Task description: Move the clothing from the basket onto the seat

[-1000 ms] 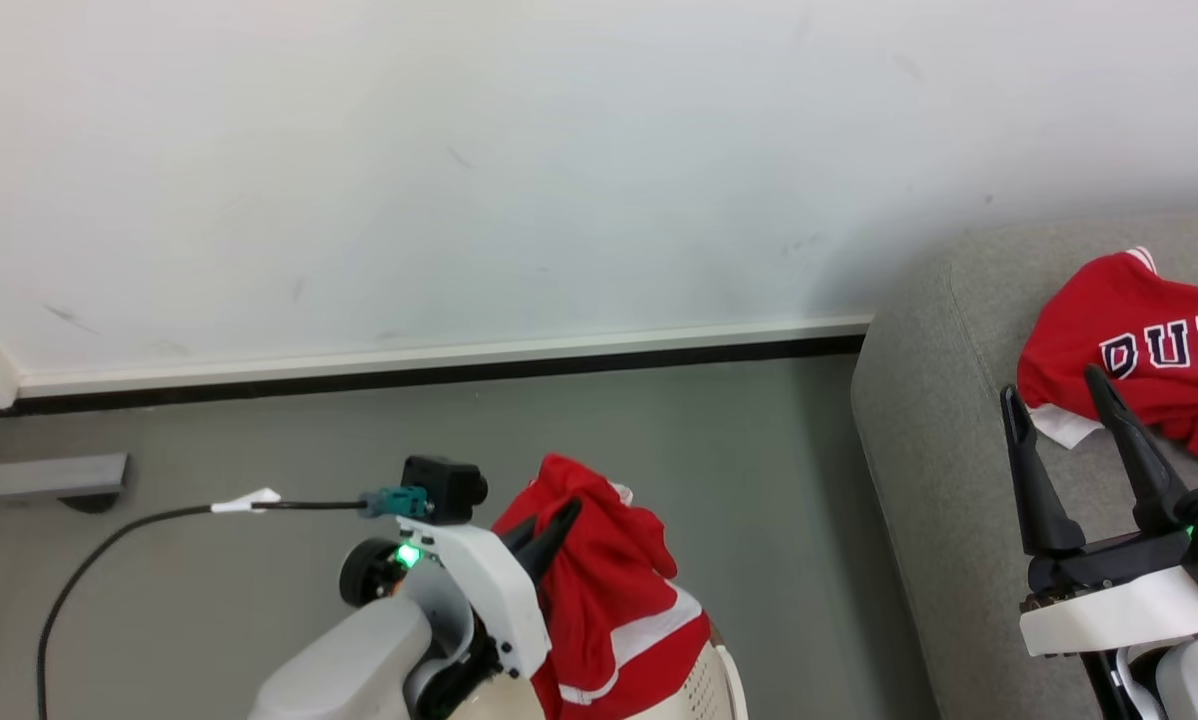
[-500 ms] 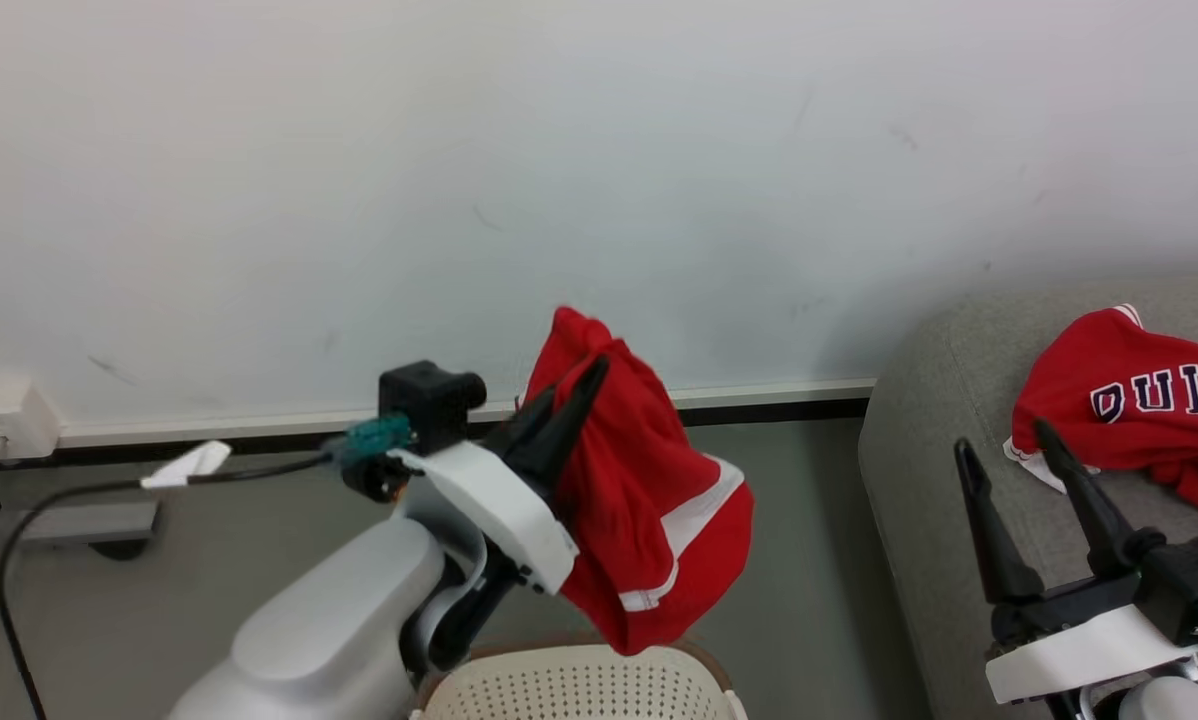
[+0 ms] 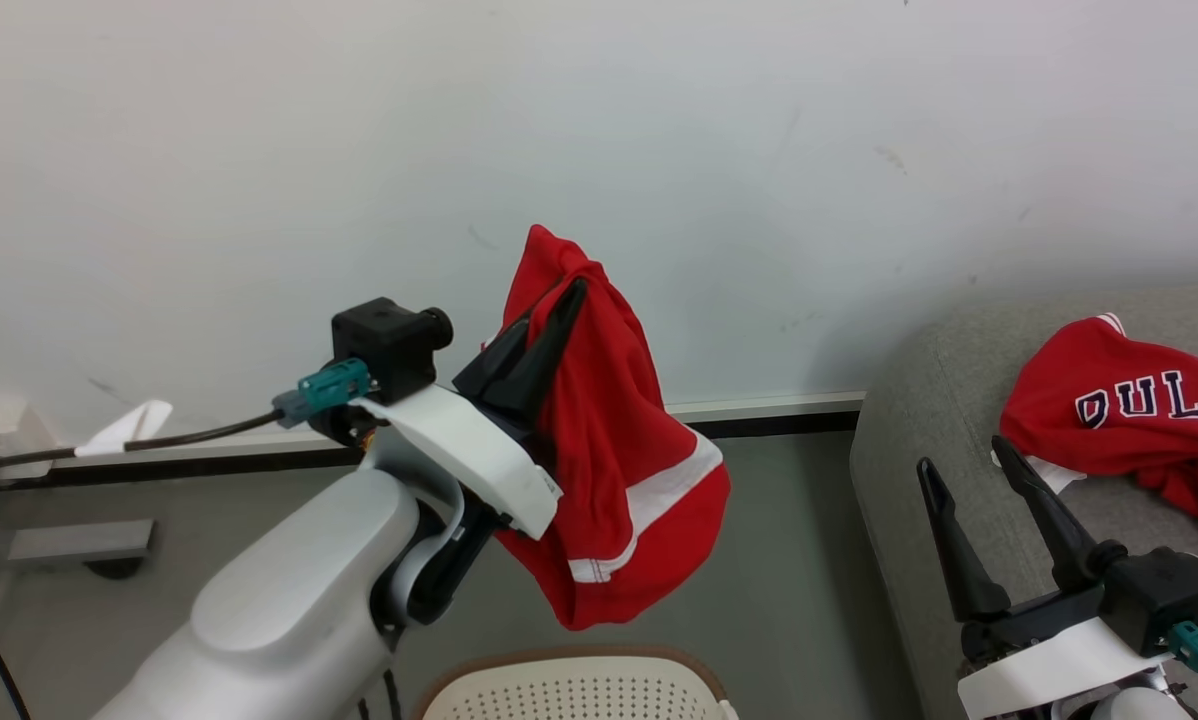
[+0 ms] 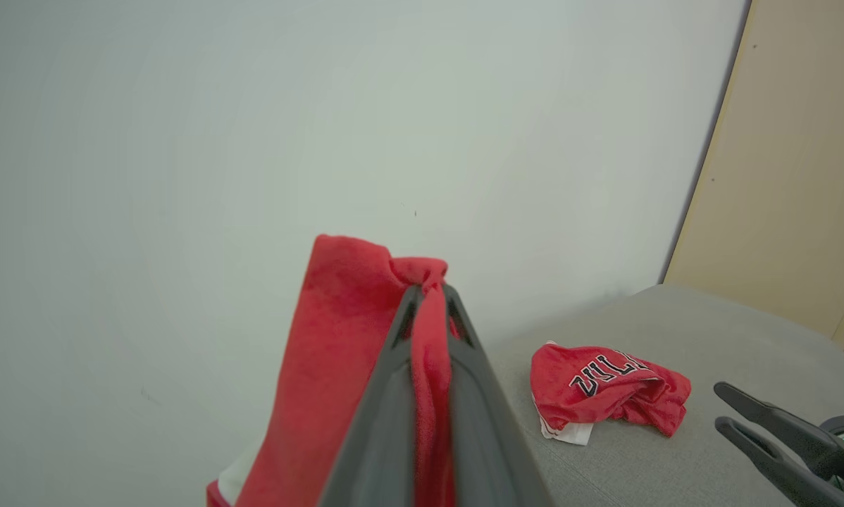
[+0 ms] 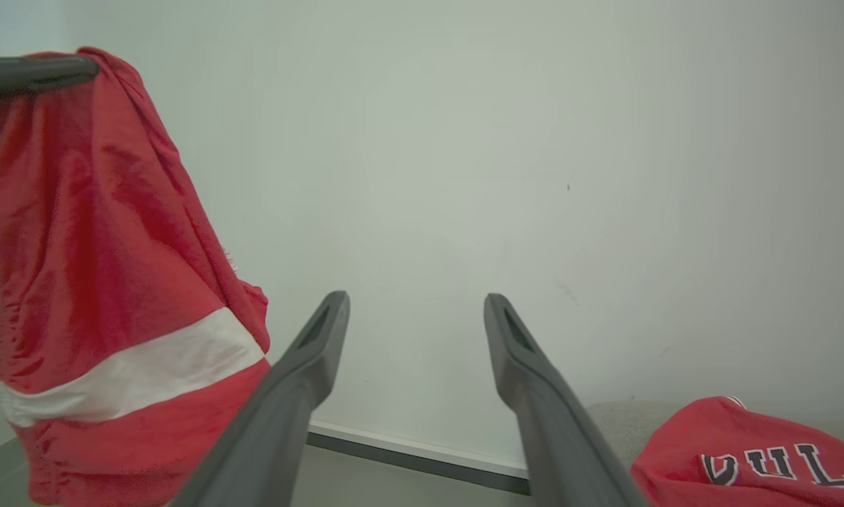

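Observation:
My left gripper (image 3: 564,300) is shut on a red garment with white stripes (image 3: 619,470), which hangs in the air above the cream basket (image 3: 569,690) at the bottom edge of the head view. In the left wrist view the red cloth (image 4: 337,366) is pinched between my fingertips (image 4: 429,296). A red jersey with dark letters (image 3: 1129,420) lies crumpled on the grey seat (image 3: 919,450) at the right. My right gripper (image 3: 964,455) stands open over the seat's near edge, just left of the jersey, holding nothing; its fingers (image 5: 415,303) spread wide.
A white wall with a pale and dark baseboard (image 3: 769,410) runs behind. A black cable (image 3: 189,435) leads left from my left wrist. A beige panel (image 4: 788,176) stands beyond the seat. Grey floor (image 3: 789,560) lies between basket and seat.
My left gripper has lifted the red garment up out of the basket until it hangs free. The head camera has tilted up. The right gripper stays open by the jersey.

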{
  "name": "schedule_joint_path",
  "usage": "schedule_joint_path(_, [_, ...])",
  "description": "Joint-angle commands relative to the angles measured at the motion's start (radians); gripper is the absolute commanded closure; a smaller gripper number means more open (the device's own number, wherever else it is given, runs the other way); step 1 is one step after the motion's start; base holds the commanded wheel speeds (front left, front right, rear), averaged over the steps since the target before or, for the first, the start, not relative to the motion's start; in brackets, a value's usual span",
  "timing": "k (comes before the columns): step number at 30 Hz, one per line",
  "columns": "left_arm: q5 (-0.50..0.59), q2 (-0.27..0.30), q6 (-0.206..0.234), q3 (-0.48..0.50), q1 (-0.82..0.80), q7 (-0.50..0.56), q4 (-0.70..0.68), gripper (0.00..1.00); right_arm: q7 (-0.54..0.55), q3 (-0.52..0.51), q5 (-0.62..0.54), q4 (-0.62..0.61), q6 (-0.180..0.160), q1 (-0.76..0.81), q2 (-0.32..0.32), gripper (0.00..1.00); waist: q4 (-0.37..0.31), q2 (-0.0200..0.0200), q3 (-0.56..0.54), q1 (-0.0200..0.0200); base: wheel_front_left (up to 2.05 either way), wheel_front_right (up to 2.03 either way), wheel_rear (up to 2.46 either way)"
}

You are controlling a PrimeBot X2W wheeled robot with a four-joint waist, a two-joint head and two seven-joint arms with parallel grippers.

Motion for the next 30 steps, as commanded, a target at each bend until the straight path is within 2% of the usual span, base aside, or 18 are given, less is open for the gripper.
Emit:
schedule_joint_path(1, [0.008, 0.008, 0.005, 0.002, -0.002, 0.000, -0.006, 1.00, -0.003, 0.007, 0.005, 0.002, -0.002, 0.005, 0.000, 0.00, -0.003, 0.0000, -0.001, -0.0001, 0.00, 0.00, 0.00])
schedule_joint_path(9, [0.000, 0.006, 0.008, 0.010, 0.006, -0.008, 0.006, 1.00, -0.003, 0.054, 0.011, -0.002, -0.002, -0.018, -0.005, 0.00, -0.008, 0.0000, -0.003, -0.0001, 0.00, 0.00, 0.00])
schedule_joint_path(18, [-0.010, -0.010, -0.004, 0.007, -0.005, -0.012, 0.029, 1.00, -0.003, 0.184, 0.035, -0.011, -0.002, -0.050, 0.011, 0.00, 0.003, 0.0000, -0.004, -0.0001, 0.00, 0.00, 0.00])
schedule_joint_path(26, [-0.008, -0.021, -0.008, 0.001, -0.024, -0.007, 0.039, 1.00, -0.002, 0.396, 0.085, 0.034, -0.002, -0.128, 0.012, 0.00, 0.018, 0.0000, -0.004, -0.0001, 0.00, 0.00, 0.00])
schedule_joint_path(30, [-0.004, -0.031, -0.011, -0.006, -0.034, -0.005, 0.044, 1.00, -0.002, 0.478, 0.125, 0.074, -0.002, -0.174, 0.041, 0.00, 0.031, 0.0000, -0.002, -0.0001, 0.00, 0.00, 0.00])
